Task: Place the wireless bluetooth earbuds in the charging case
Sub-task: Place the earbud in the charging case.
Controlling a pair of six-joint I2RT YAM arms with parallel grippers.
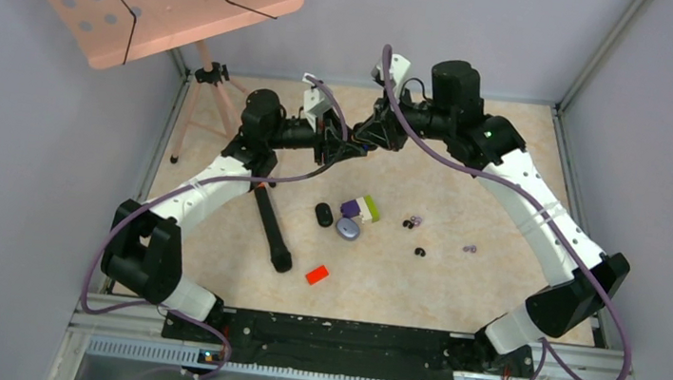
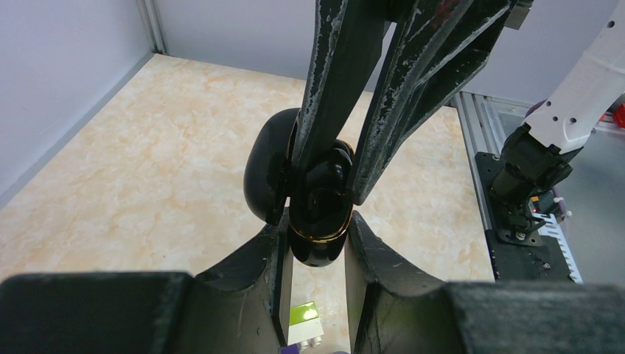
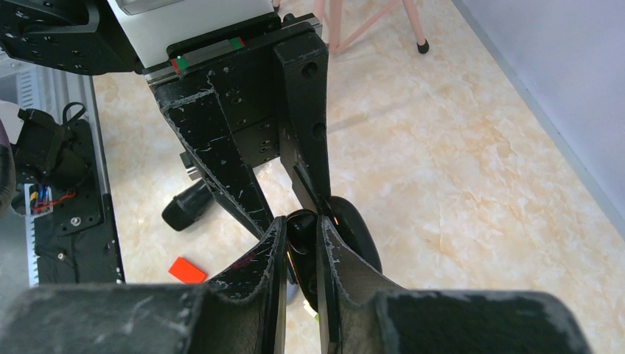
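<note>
Left gripper: it is closed tight on the black charging case, which is held up above the table with its lid swung open to the left.
Right gripper: it is narrowed on a glossy black earbud, which is held at the gold-rimmed mouth of the case and seemingly is not yet seated.
Loose earbuds: pale purple buds, a black bud and a lone purple bud are seen on the table, well apart from the held case.
Risk, jamming: the earbud could be wedged against the rim if it is tilted or offered to the wrong socket.
Risk, dropping: the earbud could be lost to the table if it is released before it is seated.
Risk, slipping: the case could be twisted in the left grip by a hard push.
Hidden: the sockets are covered by fingers, so contact cannot be told. From above, both sets of fingertips are merged into one dark cluster.
</note>
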